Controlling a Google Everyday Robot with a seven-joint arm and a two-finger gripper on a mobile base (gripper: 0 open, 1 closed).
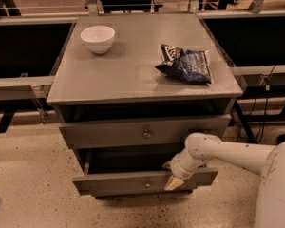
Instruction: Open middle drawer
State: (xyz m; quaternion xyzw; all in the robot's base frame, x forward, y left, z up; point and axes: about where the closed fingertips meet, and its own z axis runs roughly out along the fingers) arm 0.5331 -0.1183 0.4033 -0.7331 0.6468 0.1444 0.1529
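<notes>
The white arm (pixel 228 152) reaches from the right, under the grey worktop's (pixel 133 75) front edge. Its gripper (pixel 173 175) meets the grey wooden middle drawer (pixel 118 184); I cannot tell its grip.

Gripper (pixel 173 178) is down at the middle drawer's (pixel 118 183) top edge, right of the knob (pixel 147 184), and part of it dips behind the front, so can't see it all. Arm (pixel 237 153) runs off the right edge. Drawer's inside is just black. Whatever's under that drawer is hidden. Bag (pixel 187 65) print is too blurry to read.
</notes>
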